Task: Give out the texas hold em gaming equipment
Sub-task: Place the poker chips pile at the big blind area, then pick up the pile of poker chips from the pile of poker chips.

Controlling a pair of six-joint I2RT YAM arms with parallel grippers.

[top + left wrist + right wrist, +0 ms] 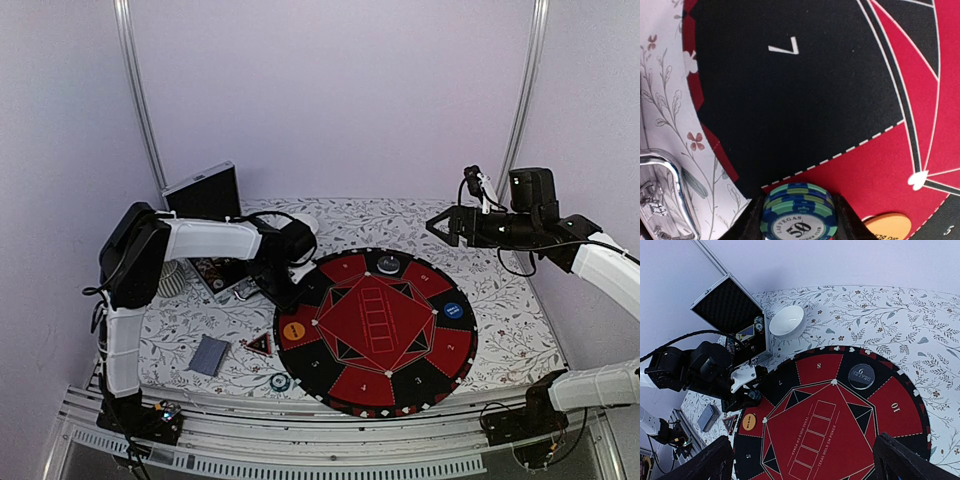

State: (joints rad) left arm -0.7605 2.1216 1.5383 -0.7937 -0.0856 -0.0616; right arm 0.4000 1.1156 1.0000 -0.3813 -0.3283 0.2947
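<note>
As L fingers [846,221] grip, round striped chips [798,214]

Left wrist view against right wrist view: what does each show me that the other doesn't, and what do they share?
Only the left wrist: the 50 printed on the chip stack, gripped in the left tool over the mat. Only the right wrist: the case lid standing open, white bowl, dealer button on seat 9, card deck, and the right tool, open. Both: the mat, seat number 7, and the orange button disc.
</note>
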